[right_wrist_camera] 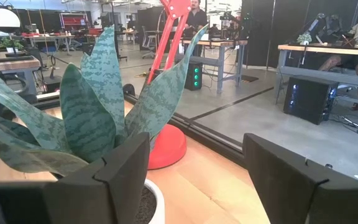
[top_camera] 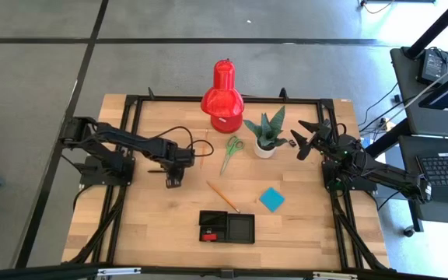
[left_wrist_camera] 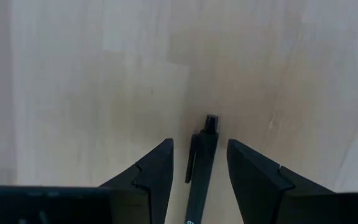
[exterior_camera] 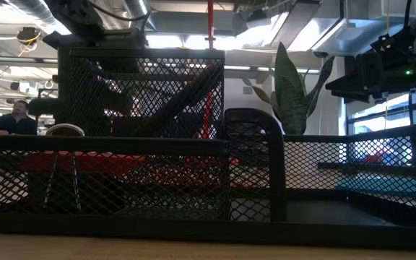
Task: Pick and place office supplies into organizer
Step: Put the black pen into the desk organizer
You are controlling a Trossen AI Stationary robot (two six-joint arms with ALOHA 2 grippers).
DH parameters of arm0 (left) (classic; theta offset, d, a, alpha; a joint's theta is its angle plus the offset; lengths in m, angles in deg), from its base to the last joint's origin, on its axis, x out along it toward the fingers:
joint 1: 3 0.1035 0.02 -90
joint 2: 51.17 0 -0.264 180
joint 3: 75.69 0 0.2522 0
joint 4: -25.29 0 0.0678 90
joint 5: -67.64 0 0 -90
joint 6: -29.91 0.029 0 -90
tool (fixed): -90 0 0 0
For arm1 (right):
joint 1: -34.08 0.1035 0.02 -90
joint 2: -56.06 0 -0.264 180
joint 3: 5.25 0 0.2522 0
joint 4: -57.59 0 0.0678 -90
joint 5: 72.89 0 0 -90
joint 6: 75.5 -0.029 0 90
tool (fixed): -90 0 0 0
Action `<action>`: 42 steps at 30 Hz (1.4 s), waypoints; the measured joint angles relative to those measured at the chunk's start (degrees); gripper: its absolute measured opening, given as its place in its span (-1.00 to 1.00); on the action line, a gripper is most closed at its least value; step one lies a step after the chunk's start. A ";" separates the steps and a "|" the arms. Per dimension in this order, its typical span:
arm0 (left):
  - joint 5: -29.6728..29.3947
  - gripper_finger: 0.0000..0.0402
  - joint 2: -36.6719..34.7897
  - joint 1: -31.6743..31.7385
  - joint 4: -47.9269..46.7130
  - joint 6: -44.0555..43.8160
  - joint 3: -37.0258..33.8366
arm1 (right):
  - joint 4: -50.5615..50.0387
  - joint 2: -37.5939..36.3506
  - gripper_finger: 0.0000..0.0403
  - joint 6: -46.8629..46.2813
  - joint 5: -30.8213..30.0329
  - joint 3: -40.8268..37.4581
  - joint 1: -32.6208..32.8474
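Note:
My left gripper [top_camera: 173, 181] points down at the table left of centre, open. In the left wrist view its fingers [left_wrist_camera: 199, 143] stand on either side of a black pen [left_wrist_camera: 201, 171] that lies flat on the wood, with a gap on each side. My right gripper [top_camera: 304, 140] is open and raised beside the potted plant [top_camera: 266, 132]; it holds nothing [right_wrist_camera: 196, 142]. The black organizer [top_camera: 239, 229] sits near the table's near edge, with a small red piece [top_camera: 209, 234] in its left compartment. The green-handled scissors [top_camera: 231, 152], an orange pencil [top_camera: 222, 196] and the blue note pad [top_camera: 271, 200] lie flat on the table.
The red lamp-like object [top_camera: 223, 95] stands at the far side, and the plant's leaves [right_wrist_camera: 92, 106] are right in front of my right gripper. The organizer's mesh wall [exterior_camera: 143, 173] fills the low view. Bare wood lies between the left gripper and the organizer.

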 joint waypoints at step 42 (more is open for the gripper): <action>1.38 -0.79 -1.65 -0.71 -0.03 -4.95 -0.53 | 0.02 -0.02 0.29 0.00 0.00 0.01 0.00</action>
